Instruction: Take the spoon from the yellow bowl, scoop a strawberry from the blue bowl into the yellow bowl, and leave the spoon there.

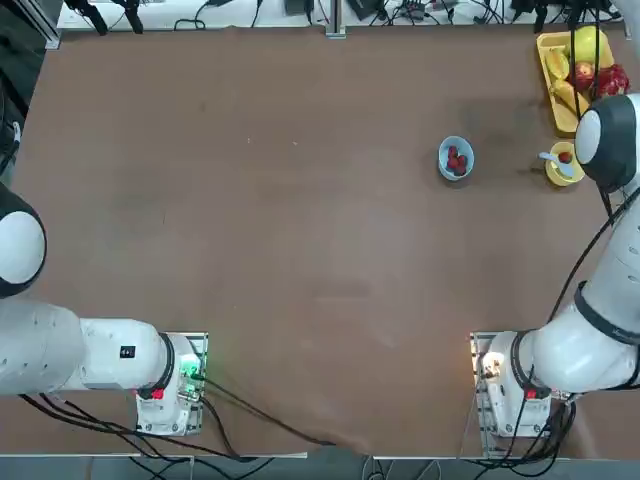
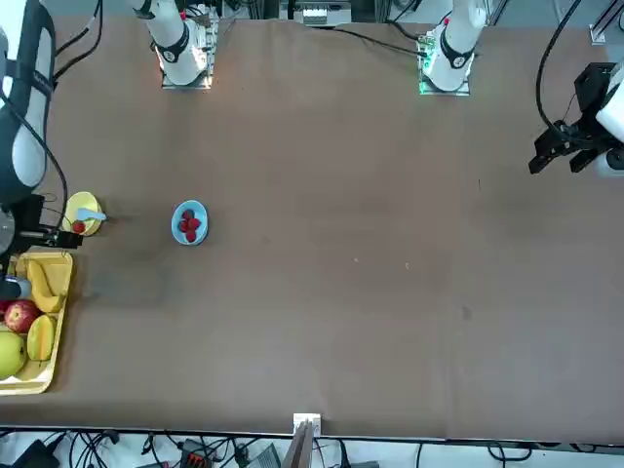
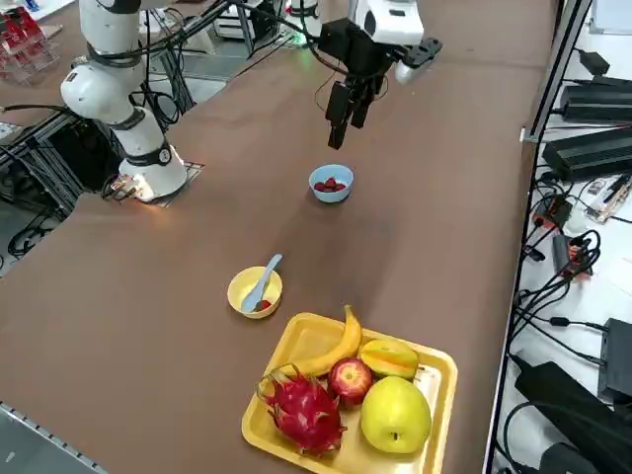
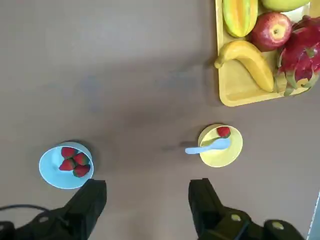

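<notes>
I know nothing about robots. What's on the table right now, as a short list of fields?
yellow bowl: holds one strawberry and the spoon
spoon: lies across the yellow bowl, handle sticking out over the rim
blue bowl: apart from the yellow bowl, four strawberries inside
fruit tray: beside the yellow bowl, with banana, apple and other fruit
right pincer: open, empty, raised above the table, touching nothing

Overhead and front cameras face opposite ways, the side camera looks diagonally, the wrist camera straight down; all share the yellow bowl (image 1: pixel 565 165).
</notes>
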You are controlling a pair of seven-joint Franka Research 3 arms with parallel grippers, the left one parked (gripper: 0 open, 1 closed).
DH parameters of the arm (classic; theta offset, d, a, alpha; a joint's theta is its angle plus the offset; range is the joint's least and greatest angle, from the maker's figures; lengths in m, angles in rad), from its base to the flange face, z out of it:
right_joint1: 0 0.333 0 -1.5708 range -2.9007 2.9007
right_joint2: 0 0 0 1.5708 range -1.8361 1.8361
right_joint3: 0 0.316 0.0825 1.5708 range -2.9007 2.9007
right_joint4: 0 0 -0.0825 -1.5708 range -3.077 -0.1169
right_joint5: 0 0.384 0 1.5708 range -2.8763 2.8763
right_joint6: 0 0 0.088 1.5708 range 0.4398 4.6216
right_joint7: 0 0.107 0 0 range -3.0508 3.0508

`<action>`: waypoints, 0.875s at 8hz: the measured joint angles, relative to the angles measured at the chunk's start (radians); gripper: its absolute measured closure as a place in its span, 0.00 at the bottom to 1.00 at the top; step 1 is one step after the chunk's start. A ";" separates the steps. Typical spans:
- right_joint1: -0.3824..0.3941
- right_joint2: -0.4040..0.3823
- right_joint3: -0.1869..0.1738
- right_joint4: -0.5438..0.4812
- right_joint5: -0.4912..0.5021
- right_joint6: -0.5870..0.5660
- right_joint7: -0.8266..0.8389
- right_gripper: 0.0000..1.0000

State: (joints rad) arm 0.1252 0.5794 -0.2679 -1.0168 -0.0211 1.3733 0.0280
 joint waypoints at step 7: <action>-0.039 -0.237 0.054 -0.234 0.051 0.147 0.004 0.00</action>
State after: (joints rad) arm 0.0862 0.3424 -0.2143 -1.2503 0.0303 1.5199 0.0318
